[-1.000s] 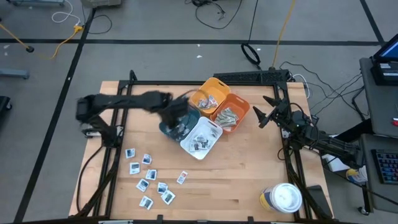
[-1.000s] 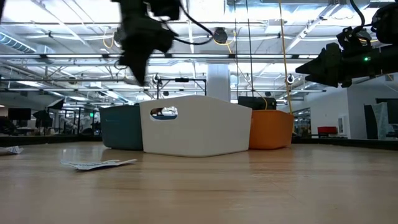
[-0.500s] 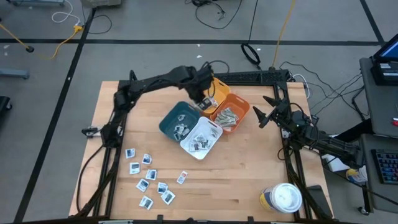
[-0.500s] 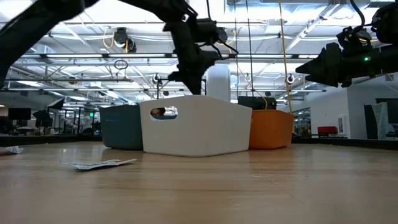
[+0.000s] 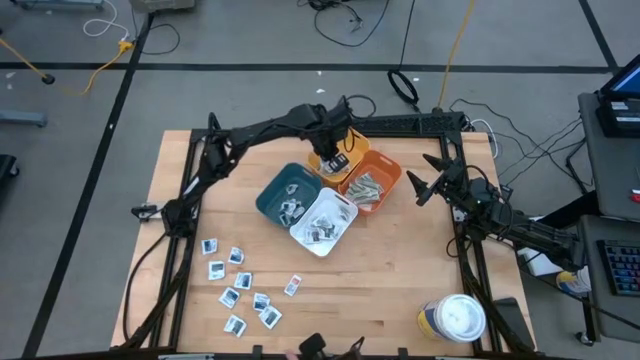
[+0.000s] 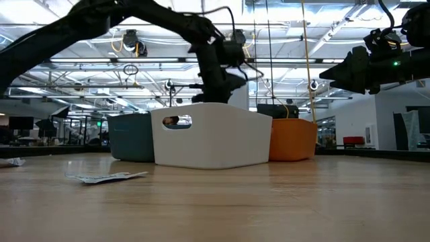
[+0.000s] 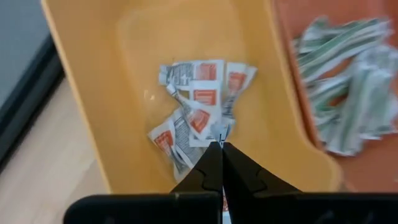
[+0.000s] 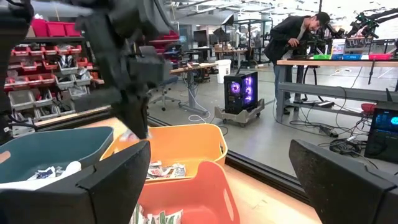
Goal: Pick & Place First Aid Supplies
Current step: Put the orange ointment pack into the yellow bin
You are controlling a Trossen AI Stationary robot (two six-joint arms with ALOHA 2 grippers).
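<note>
The left arm reaches across toward the table's far edge, its left gripper point(image 5: 333, 152) pointing down with fingers point(image 7: 211, 168) pressed together. The right arm waits raised near the right edge, right gripper point(image 5: 432, 178) spread wide.

Bright overhead light, blurred wrist views

Both arms are matte black throughout, built of slim tubular links joined by bulkier rounded joint housings, with thin black cables looping beside the links. The left gripper point(image 7: 221, 144) ends in two narrow black fingers point(image 7: 210, 167) tapering to fine points from a flat black crossbar. The right gripper point(image 8: 217, 180) carries two broad, angular black fingers point(image 8: 115, 183) with faceted faces.
</note>
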